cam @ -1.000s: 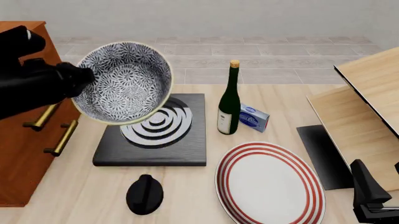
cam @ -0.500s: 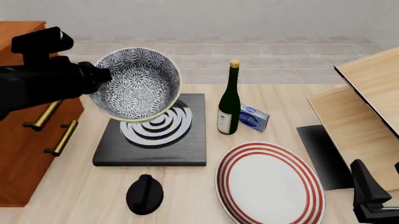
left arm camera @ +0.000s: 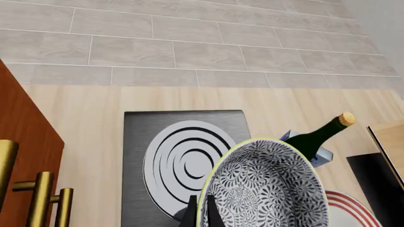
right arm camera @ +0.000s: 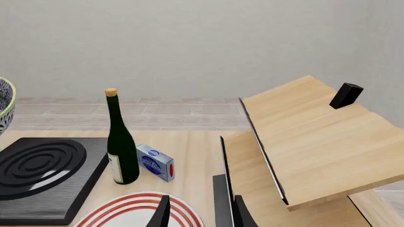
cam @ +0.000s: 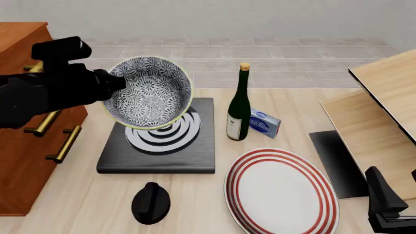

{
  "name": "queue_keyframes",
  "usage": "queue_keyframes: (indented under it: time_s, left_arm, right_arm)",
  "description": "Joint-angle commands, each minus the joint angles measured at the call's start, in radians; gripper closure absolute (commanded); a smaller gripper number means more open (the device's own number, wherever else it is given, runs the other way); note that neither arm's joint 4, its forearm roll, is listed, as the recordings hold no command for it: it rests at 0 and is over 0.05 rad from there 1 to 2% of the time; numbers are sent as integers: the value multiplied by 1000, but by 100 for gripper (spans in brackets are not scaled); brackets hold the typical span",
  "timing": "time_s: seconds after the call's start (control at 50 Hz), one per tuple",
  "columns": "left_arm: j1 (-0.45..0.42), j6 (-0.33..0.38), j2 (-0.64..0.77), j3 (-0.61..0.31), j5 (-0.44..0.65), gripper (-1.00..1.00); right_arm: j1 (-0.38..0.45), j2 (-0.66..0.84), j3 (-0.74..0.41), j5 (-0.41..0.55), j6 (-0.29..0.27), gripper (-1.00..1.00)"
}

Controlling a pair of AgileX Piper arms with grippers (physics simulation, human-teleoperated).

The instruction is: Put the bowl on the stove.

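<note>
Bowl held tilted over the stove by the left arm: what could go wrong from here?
1. The bowl is tilted and held only at its rim by the left gripper; it could slip, or land on edge and roll off the stove.
2. The bottle stands upright just beside the stove; a sideways swing could topple it.
3. Released off-centre from the burner rings, it may end up partly off the slab.

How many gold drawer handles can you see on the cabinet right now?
3 in the front view: one gold handle partly showing above the left arm, one just below it, another gold handle lower on the cabinet. The arm may hide more.
</note>
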Motion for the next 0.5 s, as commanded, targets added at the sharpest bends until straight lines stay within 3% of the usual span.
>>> queue_keyframes:
  time_s: [0.02, 0.22, 0.5]
  left_arm:
    - [-5, 13, 24, 6, -35, 100]
    - [-26, -16, 55, 18, -37, 100]
    - [-7, 6, 83, 17, -77, 100]
  right_arm:
    - [0, 0, 0, 0, 0, -100]
    - [0, 0, 0, 0, 0, -100]
    - [0, 0, 0, 0, 0, -100]
